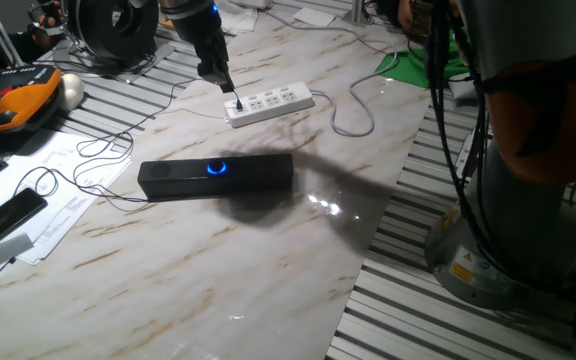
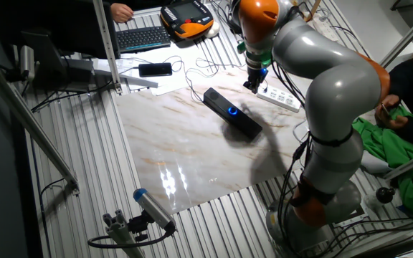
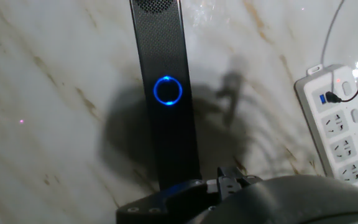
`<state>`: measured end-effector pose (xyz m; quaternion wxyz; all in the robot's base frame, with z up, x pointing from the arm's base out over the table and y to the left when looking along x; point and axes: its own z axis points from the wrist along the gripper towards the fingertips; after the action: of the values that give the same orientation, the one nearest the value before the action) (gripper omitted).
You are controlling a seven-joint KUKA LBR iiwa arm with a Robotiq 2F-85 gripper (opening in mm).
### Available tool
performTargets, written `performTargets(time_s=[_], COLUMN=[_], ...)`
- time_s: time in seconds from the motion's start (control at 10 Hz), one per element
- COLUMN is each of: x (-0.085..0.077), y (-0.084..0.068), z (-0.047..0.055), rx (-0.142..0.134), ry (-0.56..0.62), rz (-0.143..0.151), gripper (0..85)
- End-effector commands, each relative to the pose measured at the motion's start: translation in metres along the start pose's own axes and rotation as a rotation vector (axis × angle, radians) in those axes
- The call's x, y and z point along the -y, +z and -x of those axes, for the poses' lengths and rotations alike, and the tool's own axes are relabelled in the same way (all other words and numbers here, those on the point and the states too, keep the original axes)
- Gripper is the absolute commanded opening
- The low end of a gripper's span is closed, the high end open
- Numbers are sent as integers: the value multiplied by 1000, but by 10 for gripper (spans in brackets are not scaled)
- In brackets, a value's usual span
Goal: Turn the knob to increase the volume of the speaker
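Note:
The speaker [image 1: 216, 177] [image 2: 233, 115] is a long, low black bar lying on the marble tabletop [image 1: 268, 260]. In the hand view the speaker [image 3: 165, 56] runs from top to bottom. The knob [image 1: 216, 168] [image 2: 233, 111] [image 3: 168, 91] glows as a blue ring at its middle. My gripper [image 1: 232, 99] [image 2: 251, 87] [image 3: 230, 180] hangs in the air behind the speaker, near the left end of the power strip, clear of the knob. Its fingers look pressed together with nothing between them. Their shadow falls on the marble right of the knob.
A white power strip [image 1: 270, 103] [image 2: 282, 99] [image 3: 340, 124] with plugged cables lies behind the speaker. A black phone [image 1: 3, 220] [image 2: 155, 69] rests on papers at the table's left. An orange pendant [image 1: 18, 100], a keyboard [image 2: 142, 36] and green cloth [image 1: 423, 60] lie around the table.

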<state>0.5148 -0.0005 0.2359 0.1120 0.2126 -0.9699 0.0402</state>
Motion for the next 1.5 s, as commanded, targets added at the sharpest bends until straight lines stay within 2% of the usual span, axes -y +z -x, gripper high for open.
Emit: performTargets(time_s=[0.0,0.3,0.4,0.5,0.7,0.9,1.1,1.2,1.3,1.4], x=[0,0,0,0,0,0,0,0,0,0], y=[0,0,0,0,0,0,0,0,0,0], z=[0,0,0,0,0,0,0,0,0,0], rx=[0,17,48,91,89,118,133,126,119,109], ry=[0,32,42,61,69,113,164,182,192,197], rz=[-3,-4,22,72,85,109,65,46,36,41], gripper=[0,0,0,0,0,0,0,0,0,0])
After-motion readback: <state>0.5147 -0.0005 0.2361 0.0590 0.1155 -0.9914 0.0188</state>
